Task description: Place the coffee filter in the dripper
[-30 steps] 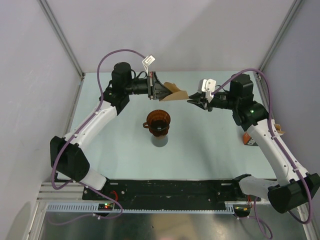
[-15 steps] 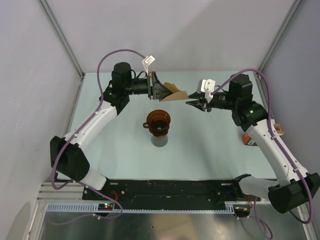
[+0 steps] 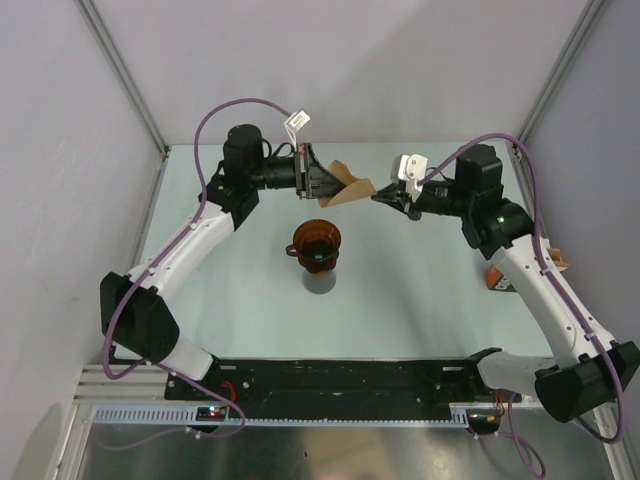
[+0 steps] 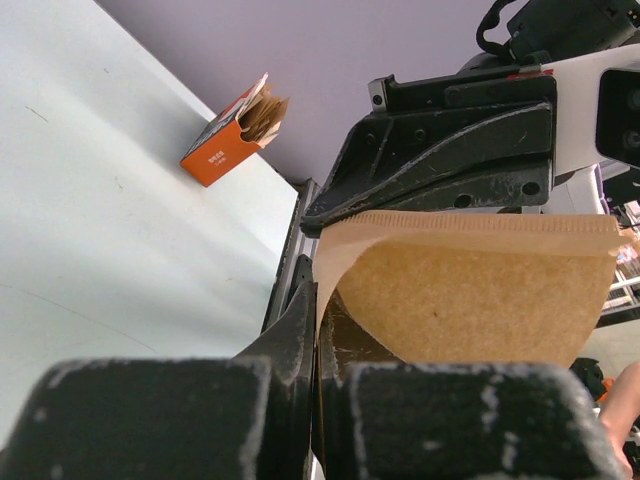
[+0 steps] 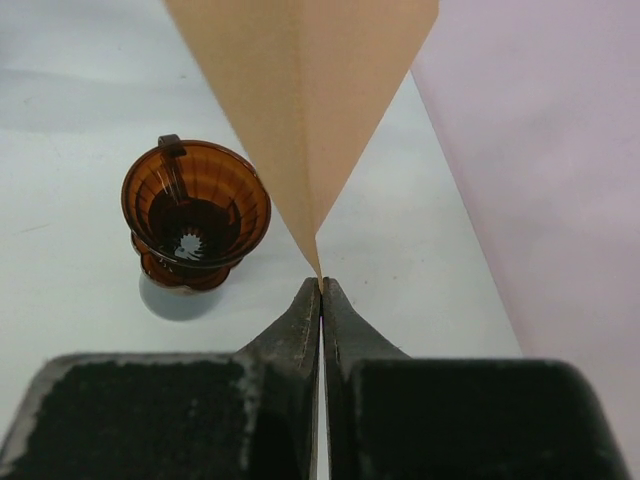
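Note:
The tan paper coffee filter (image 3: 352, 184) hangs in the air between both arms, above the back of the table. My left gripper (image 3: 328, 184) is shut on one edge of it; in the left wrist view the coffee filter (image 4: 470, 290) rises out of the closed left gripper (image 4: 318, 300). My right gripper (image 3: 379, 198) is shut on the filter's opposite pointed corner; in the right wrist view the coffee filter (image 5: 300, 90) tapers down into the closed right gripper (image 5: 321, 285). The reddish-brown dripper (image 3: 317, 243) stands upright and empty on the table, nearer than the filter. It shows as the dripper (image 5: 195, 210) left of the right gripper.
An orange printed box (image 3: 497, 280) with papers sticking out lies by the right wall, partly hidden behind the right arm; the orange box (image 4: 225, 140) also shows in the left wrist view. Grey walls enclose the pale table (image 3: 400, 300) on three sides.
My right gripper has moved left to the filter and closed on its corner. The left gripper, the filter and the dripper have stayed where they were.

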You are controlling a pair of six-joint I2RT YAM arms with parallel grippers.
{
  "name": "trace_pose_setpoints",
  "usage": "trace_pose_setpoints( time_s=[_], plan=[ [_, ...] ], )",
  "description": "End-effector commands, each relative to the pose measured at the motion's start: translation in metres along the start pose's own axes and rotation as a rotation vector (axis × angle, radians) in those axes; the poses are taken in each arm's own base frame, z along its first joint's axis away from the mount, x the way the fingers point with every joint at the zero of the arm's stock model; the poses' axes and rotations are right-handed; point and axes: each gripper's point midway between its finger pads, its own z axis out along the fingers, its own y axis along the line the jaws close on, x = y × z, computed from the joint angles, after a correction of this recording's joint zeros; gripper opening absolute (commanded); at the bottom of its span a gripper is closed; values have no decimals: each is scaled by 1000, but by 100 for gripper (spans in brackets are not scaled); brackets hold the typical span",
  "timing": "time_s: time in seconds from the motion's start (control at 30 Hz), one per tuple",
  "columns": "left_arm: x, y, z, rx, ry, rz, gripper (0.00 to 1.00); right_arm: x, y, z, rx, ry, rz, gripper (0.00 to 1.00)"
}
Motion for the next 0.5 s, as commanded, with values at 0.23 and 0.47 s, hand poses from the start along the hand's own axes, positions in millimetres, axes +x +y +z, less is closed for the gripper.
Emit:
trace_pose_setpoints(
  time_s=[0.23, 0.47],
  plan=[
    [-14, -22, -6, 33, -34, 88, 0, 2, -21, 0, 87, 67, 16, 0],
    [-24, -8, -6, -31, -80, 62, 0, -1, -26, -2, 91, 39, 61, 0]
  ],
)
